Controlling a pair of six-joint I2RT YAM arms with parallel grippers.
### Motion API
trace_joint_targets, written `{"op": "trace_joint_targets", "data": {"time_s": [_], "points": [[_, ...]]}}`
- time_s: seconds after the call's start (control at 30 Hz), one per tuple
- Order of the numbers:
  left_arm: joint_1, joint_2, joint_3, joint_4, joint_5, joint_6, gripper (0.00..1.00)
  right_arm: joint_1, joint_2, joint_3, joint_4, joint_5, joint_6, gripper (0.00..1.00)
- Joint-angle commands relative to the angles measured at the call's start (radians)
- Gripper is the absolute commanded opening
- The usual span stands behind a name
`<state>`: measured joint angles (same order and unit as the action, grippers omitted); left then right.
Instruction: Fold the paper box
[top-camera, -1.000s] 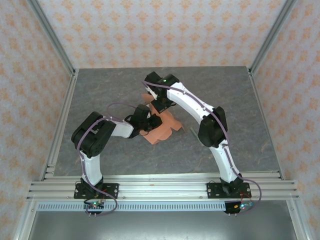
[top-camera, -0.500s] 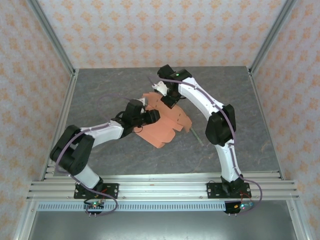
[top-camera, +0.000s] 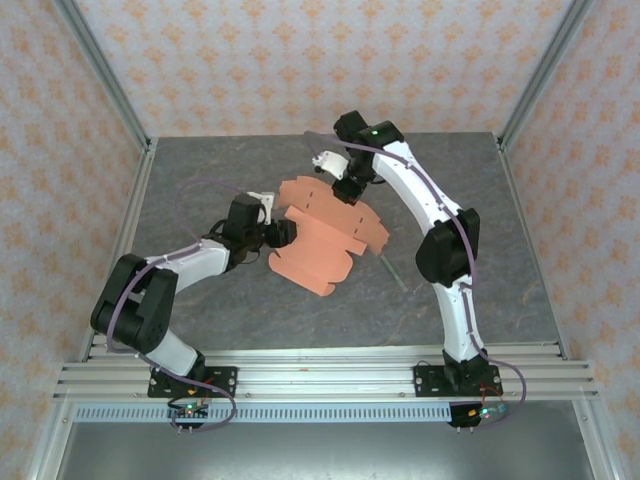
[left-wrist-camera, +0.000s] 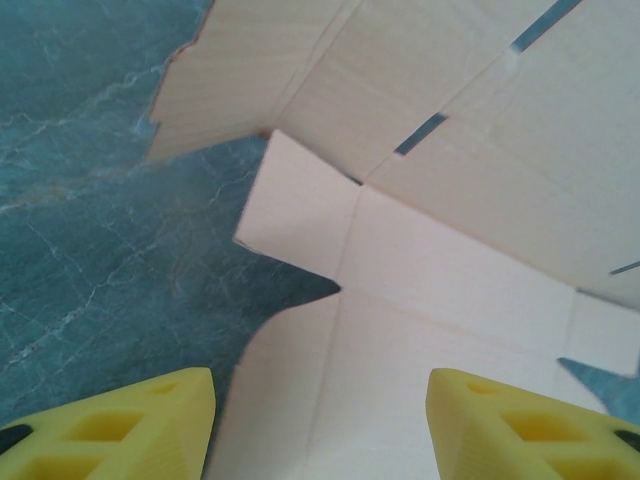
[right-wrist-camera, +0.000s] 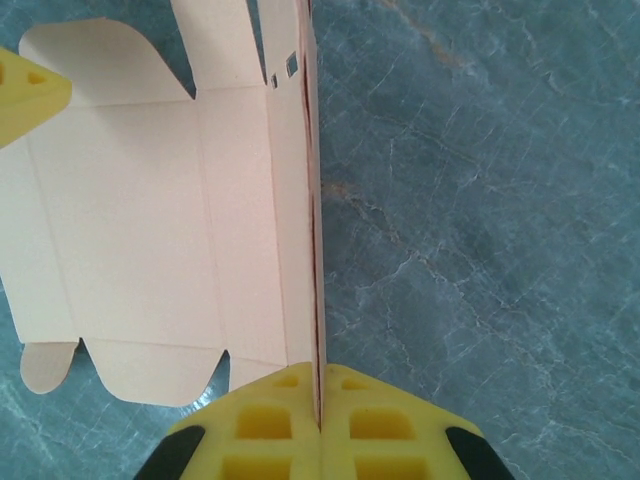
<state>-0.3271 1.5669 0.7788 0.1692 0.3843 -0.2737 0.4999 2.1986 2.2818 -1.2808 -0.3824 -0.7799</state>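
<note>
Paper box, a flat unfolded sheet, lay mid-counter. Right fingers were pinched shut on its upturned far flap. Left fingers stood apart, empty, at its left edge. The card looked light, floppy and easily creased, and was best gripped beside its creases.

Thin grey stick lying on the marbled (grey) table

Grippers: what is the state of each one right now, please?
Left gripper: open, gripping nothing.
Right gripper: shut on a raised edge of the paper box.
</note>
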Motion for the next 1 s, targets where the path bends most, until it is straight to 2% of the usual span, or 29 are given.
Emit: {"op": "trace_joint_targets", "data": {"time_s": [0.0, 0.27, 0.6, 0.83, 0.97], "points": [[0.005, 0.007, 0.045, -0.028, -0.028, 0.111, 0.62, -0.012, -0.003, 0.021, -0.056, -0.072, -0.048, 0.00], [0.014, 0.093, 0.119, -0.039, 0.041, 0.150, 0.64, -0.017, -0.003, 0.027, -0.058, -0.087, -0.053, 0.00], [0.014, 0.169, 0.180, -0.046, 0.030, 0.152, 0.61, -0.017, 0.003, 0.043, -0.062, -0.089, -0.042, 0.00], [0.011, 0.165, 0.159, 0.052, 0.139, 0.132, 0.40, -0.017, 0.014, 0.052, -0.060, -0.087, -0.023, 0.00], [0.007, 0.149, 0.142, 0.090, 0.179, 0.129, 0.32, -0.017, 0.023, 0.062, -0.057, -0.078, -0.007, 0.00]]}}
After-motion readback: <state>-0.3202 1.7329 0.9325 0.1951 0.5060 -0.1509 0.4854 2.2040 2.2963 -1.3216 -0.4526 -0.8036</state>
